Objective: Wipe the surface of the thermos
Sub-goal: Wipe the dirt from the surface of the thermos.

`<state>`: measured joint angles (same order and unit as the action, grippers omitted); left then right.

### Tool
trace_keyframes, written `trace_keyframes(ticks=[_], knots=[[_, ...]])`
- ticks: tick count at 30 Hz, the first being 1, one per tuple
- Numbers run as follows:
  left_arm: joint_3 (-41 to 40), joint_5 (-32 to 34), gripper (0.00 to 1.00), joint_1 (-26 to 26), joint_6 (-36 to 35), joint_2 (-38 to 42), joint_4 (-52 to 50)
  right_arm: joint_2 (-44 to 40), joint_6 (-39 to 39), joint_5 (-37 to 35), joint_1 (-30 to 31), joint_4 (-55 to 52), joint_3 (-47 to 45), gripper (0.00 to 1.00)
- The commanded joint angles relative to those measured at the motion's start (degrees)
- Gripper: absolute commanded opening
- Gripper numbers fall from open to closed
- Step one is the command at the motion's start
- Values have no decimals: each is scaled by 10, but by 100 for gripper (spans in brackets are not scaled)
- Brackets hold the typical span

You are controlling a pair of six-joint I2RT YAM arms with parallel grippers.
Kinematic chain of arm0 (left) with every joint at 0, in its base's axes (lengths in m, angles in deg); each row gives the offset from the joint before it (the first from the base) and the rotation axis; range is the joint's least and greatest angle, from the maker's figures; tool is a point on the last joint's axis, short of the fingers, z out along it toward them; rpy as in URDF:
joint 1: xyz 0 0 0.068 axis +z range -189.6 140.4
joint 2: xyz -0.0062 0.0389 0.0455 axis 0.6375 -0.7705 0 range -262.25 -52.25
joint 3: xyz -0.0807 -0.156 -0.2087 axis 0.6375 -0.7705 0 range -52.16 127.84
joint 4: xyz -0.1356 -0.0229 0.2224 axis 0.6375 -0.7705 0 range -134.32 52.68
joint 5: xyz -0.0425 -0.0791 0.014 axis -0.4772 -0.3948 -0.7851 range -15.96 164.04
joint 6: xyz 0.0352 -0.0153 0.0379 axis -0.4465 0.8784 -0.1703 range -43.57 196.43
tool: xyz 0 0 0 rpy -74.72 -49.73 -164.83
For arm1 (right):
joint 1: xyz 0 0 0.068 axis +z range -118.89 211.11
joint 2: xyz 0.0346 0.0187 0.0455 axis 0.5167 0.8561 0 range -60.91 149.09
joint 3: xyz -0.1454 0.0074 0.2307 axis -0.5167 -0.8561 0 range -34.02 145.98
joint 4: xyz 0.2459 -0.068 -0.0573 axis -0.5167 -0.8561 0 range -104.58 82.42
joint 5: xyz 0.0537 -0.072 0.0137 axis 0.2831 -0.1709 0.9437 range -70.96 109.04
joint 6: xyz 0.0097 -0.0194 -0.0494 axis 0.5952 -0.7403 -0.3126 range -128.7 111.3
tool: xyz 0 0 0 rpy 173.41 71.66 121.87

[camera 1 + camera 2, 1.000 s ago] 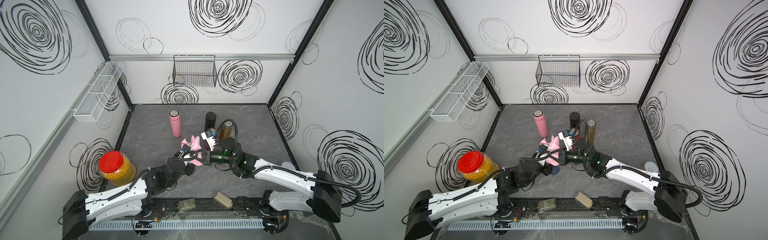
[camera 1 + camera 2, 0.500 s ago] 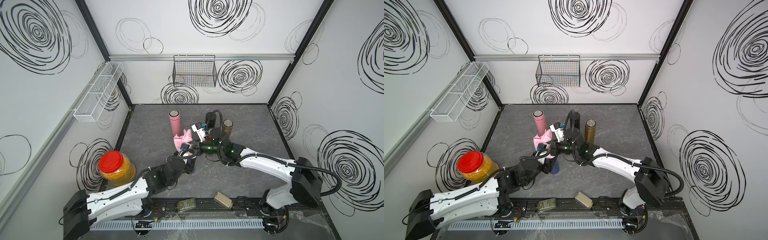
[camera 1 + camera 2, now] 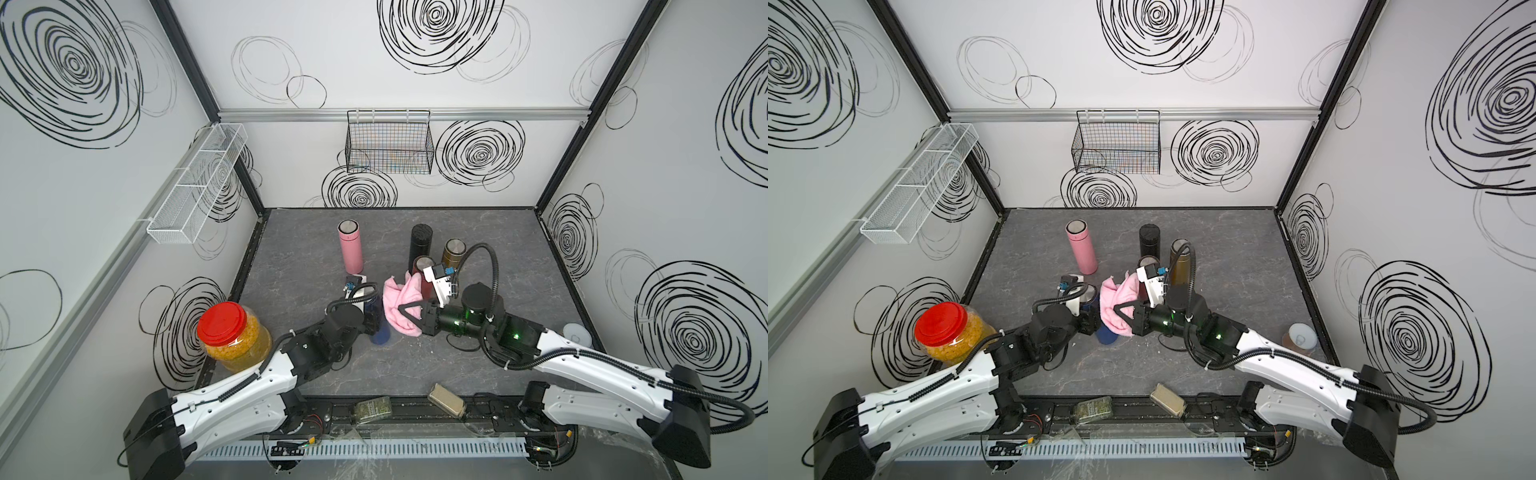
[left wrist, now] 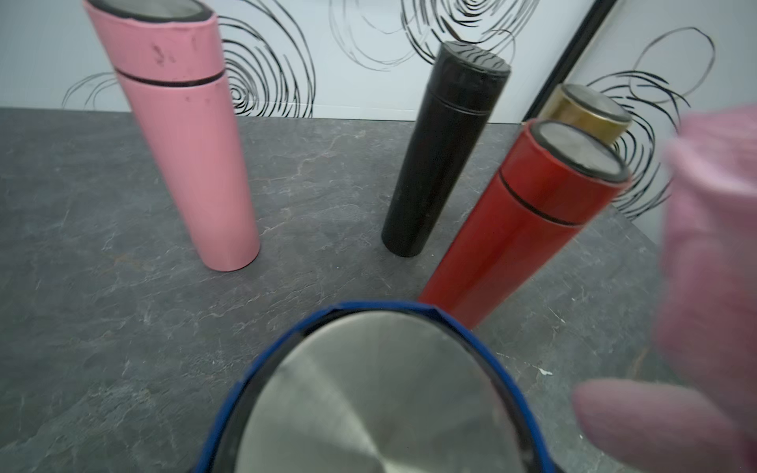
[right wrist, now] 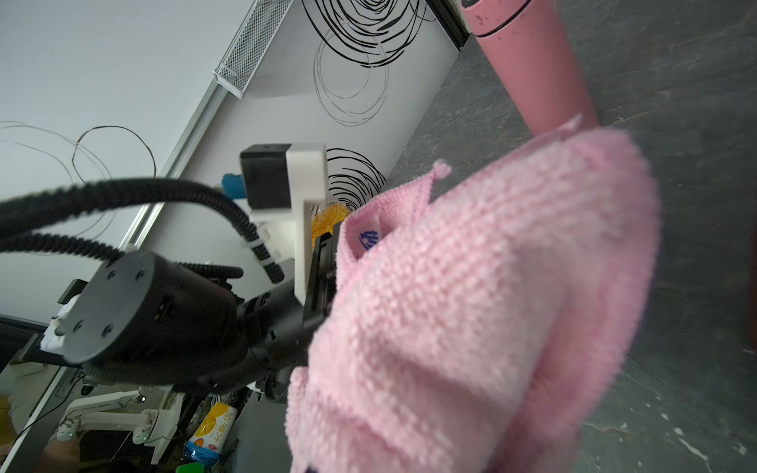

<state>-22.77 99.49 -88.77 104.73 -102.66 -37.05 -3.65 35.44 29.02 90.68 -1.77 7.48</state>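
Top views: my left claw (image 3: 375, 321) is closed tight round the body of the blue thermos (image 3: 379, 335), which it holds tilted over the grey table (image 3: 299, 257), near its front middle. My right claw (image 3: 401, 311) is pinched fully shut on the pink cloth (image 3: 400, 297). Both show the same in the paired view: left claw (image 3: 1090, 322), blue thermos (image 3: 1106, 335), right claw (image 3: 1118, 310), pink cloth (image 3: 1116, 296). Change noted: half a second ago my right arm was stretched further out, with the cloth up near the pink thermos (image 3: 351, 251). Now it is drawn back, and the cloth hangs at the blue thermos's right flank, roughly where it was a second ago. I read this as one out-and-back wiping stroke completed on that side, with the rest of the wall probably still to do. Left wrist view: the steel lid of the blue thermos (image 4: 381, 393) fills the foreground and the cloth (image 4: 712, 266) is blurred just beside it; I cannot confirm contact. The pink thermos (image 4: 184, 155), black thermos (image 4: 442, 151), red thermos (image 4: 524, 221) and gold thermos (image 4: 585, 110) stand beyond, apart. Right wrist view: the cloth (image 5: 491, 307) bunches over my right fingertips and hides them.
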Motion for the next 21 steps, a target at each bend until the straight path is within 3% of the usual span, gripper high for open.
trace_keyframes(ticks=[1,6,10,16,21], knots=[[14,-30,0,32,105,47,13,-40,19,-64,20,-65,-33,0],[-4,-91,0,80,179,114,24,-64,50,-99,24,-46,-119,0],[17,-68,0,83,201,137,-33,-23,27,-95,33,66,-157,0],[25,-52,0,74,277,139,-64,124,-112,-186,126,94,1,0],[18,-48,0,65,331,138,-50,248,-156,-225,170,133,97,0]])
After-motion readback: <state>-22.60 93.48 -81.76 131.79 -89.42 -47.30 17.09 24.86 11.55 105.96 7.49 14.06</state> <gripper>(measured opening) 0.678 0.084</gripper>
